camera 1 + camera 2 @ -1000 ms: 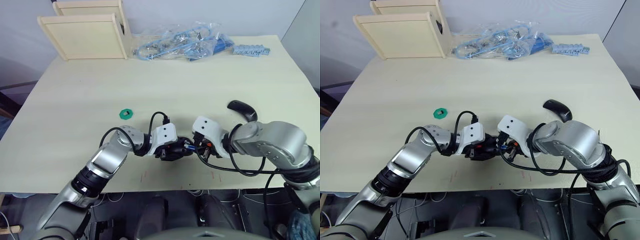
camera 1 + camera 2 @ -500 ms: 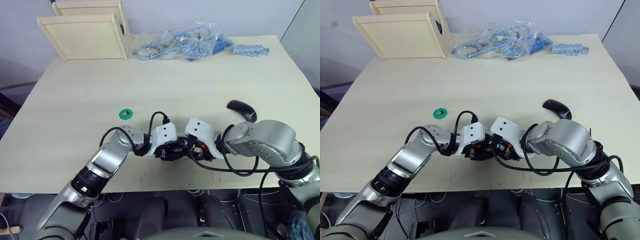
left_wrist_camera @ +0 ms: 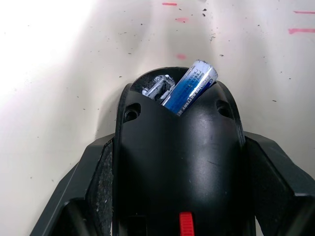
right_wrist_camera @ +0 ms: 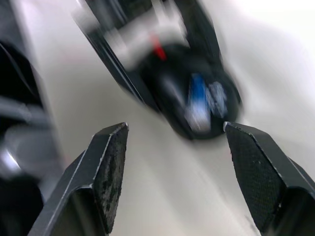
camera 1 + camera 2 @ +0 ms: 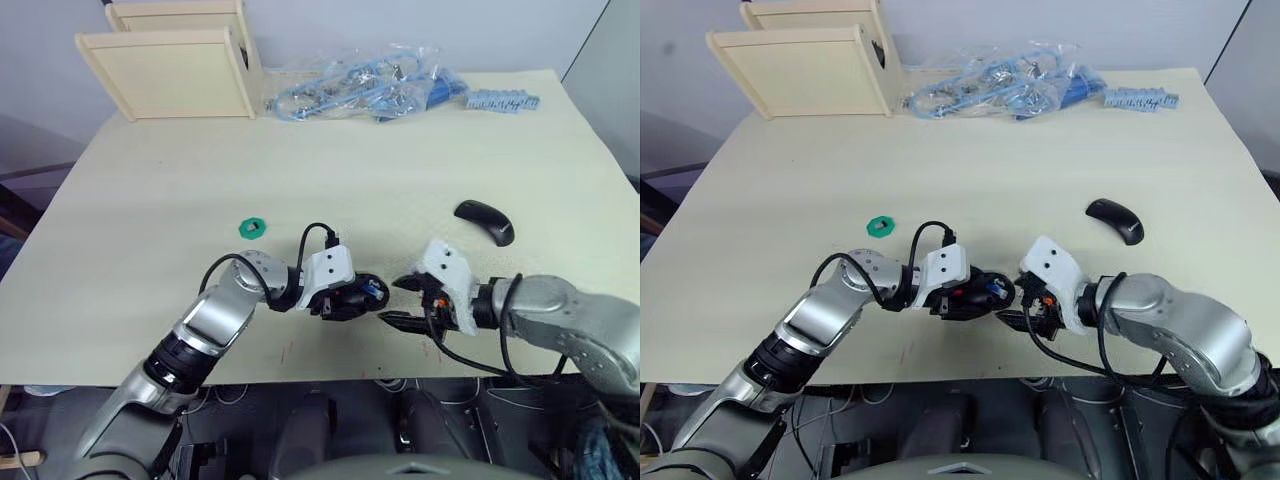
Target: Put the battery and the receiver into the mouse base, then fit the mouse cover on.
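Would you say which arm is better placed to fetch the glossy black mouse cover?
Right: its claw is open and empty, nearer the glossy black curved cover; the left claw grips the black mouse base.

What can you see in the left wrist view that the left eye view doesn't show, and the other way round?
The left wrist view shows close detail: the battery lies tilted in the mouse base, one end poking out past the compartment's edge, with a silvery metal part beside it.

The left eye view shows the wider table: the mouse cover lying apart, a green disc, wooden boxes, bagged blue parts, and the right gripper, its fingers open, empty.

Both show the left gripper clamped around the mouse base.
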{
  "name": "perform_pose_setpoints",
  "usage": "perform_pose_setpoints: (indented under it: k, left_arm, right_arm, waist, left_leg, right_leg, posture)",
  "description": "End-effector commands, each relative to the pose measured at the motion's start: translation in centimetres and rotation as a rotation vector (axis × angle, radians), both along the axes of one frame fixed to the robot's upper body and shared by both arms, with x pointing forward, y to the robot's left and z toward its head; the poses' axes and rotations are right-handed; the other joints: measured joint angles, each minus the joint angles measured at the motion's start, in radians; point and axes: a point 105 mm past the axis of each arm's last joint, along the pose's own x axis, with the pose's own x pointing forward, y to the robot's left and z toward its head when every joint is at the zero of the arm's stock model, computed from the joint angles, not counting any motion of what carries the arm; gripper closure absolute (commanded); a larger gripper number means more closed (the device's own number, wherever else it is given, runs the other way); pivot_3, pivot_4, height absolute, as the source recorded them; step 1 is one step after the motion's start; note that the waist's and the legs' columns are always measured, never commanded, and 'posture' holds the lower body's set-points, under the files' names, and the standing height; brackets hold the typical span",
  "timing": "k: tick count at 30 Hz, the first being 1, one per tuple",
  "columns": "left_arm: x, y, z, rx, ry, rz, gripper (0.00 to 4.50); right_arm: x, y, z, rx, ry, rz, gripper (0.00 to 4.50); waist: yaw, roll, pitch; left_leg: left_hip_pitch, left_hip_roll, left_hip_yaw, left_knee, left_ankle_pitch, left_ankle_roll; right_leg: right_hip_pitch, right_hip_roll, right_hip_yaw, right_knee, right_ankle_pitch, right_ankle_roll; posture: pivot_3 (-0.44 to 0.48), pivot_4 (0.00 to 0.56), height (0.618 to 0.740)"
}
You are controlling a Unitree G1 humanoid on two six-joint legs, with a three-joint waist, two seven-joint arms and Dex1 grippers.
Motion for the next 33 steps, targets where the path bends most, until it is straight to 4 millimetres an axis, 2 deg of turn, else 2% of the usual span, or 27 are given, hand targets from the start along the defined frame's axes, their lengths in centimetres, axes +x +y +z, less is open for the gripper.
perform_pose_setpoints:
  k: [1, 6, 8, 10, 11, 15, 28, 33]
  left_arm:
    - [0.0, 0.6, -1.1, 0.031, 0.023, 0.022, 1.55]
    - [-0.1, 0.8, -1.2, 0.035, 0.019, 0.019, 1.55]
    - [-0.2, 0.8, -1.2, 0.036, 0.020, 0.021, 1.55]
    - [-0.2, 0.9, -1.2, 0.038, 0.019, 0.022, 1.55]
    - [-0.2, 0.9, -1.2, 0.037, 0.018, 0.023, 1.55]
    - [-0.2, 0.9, -1.2, 0.038, 0.017, 0.026, 1.55]
    - [0.2, 1.1, -1.0, 0.043, 0.015, 0.032, 1.55]
    - [0.2, 1.0, -0.9, 0.041, 0.017, 0.034, 1.55]
  right_arm:
    - [0.3, -0.4, 0.5, 0.016, -0.107, 0.008, 1.27]
    - [1.0, -0.4, -0.5, 0.102, -0.125, -0.036, 1.27]
    - [1.5, -0.6, -1.2, 0.127, -0.113, -0.069, 1.79]
    - [1.7, -0.5, -1.7, 0.154, -0.117, -0.077, 2.68]
    - [1.9, -0.4, -1.8, 0.162, -0.123, -0.076, 2.68]
    - [2.0, 0.0, -2.3, 0.194, -0.134, -0.066, 4.39]
    - [2.5, 1.0, -3.1, 0.243, -0.139, -0.034, 4.49]
    - [2.7, 0.9, -4.5, 0.224, -0.124, -0.062, 4.49]
  waist:
    - [0.000, 0.000, 0.000]
    - [0.001, 0.000, 0.000]
    - [0.001, 0.000, 0.000]
    - [0.001, 0.000, 0.000]
    - [0.001, 0.000, 0.000]
    - [0.000, 0.000, 0.000]
    - [0.000, 0.000, 0.000]
    - [0.000, 0.000, 0.000]
  left_leg:
    - [0.000, 0.000, 0.000, 0.000, 0.000, 0.000]
    - [-0.001, 0.000, 0.000, 0.000, 0.000, 0.000]
    - [0.000, 0.000, -0.001, 0.000, 0.000, 0.000]
    - [0.000, 0.000, 0.000, 0.000, 0.000, 0.000]
    - [0.000, 0.000, 0.000, 0.000, 0.000, 0.000]
    - [0.000, 0.000, 0.000, 0.000, 0.000, 0.000]
    - [0.000, 0.000, 0.000, 0.000, 0.000, 0.000]
    - [0.000, 0.000, 0.000, 0.000, 0.000, 0.000]
  right_leg:
    - [0.000, 0.000, 0.000, 0.000, 0.000, 0.000]
    - [0.000, 0.000, 0.000, 0.000, 0.000, 0.000]
    - [0.000, 0.000, -0.001, 0.000, 0.000, 0.000]
    - [0.000, 0.000, 0.000, 0.000, 0.000, 0.000]
    - [0.000, 0.000, 0.000, 0.000, 0.000, 0.000]
    - [0.000, 0.000, 0.000, 0.000, 0.000, 0.000]
    - [0.000, 0.000, 0.000, 0.000, 0.000, 0.000]
    - [0.000, 0.000, 0.000, 0.000, 0.000, 0.000]
  posture:
    - [0.000, 0.150, 0.740]
    - [0.000, 0.150, 0.740]
    - [0.000, 0.150, 0.740]
    - [0.000, 0.150, 0.740]
    - [0.000, 0.150, 0.740]
    - [0.000, 0.150, 0.740]
    - [0.000, 0.150, 0.740]
    - [0.000, 0.150, 0.740]
